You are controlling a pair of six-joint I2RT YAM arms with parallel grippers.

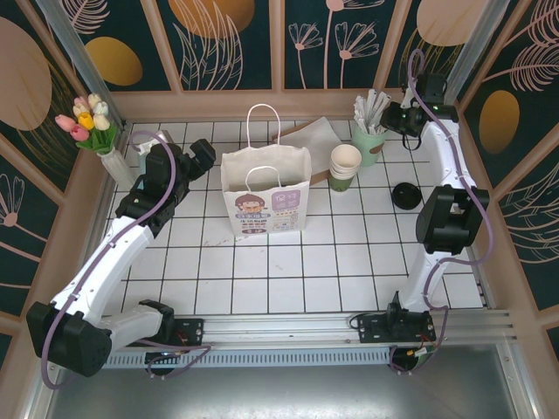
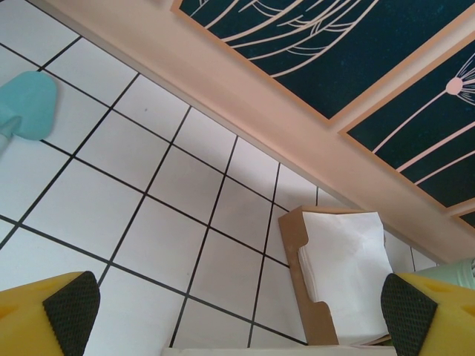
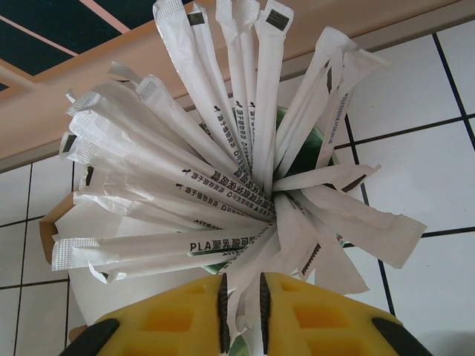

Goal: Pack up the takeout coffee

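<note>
My right gripper is closing on the wrapped straws in the mint holder, presumably to draw one out, while my left gripper hangs spread wide near the open paper bag.

L arm & R arm: white links, black joints, lilac cables; yellow fingers w/ black pads.

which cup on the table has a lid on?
None: the round black lid lies alone right of the paper bag. The stacked cream-rimmed cups are open-topped; the mint holder holds wrapped sticks.
</note>
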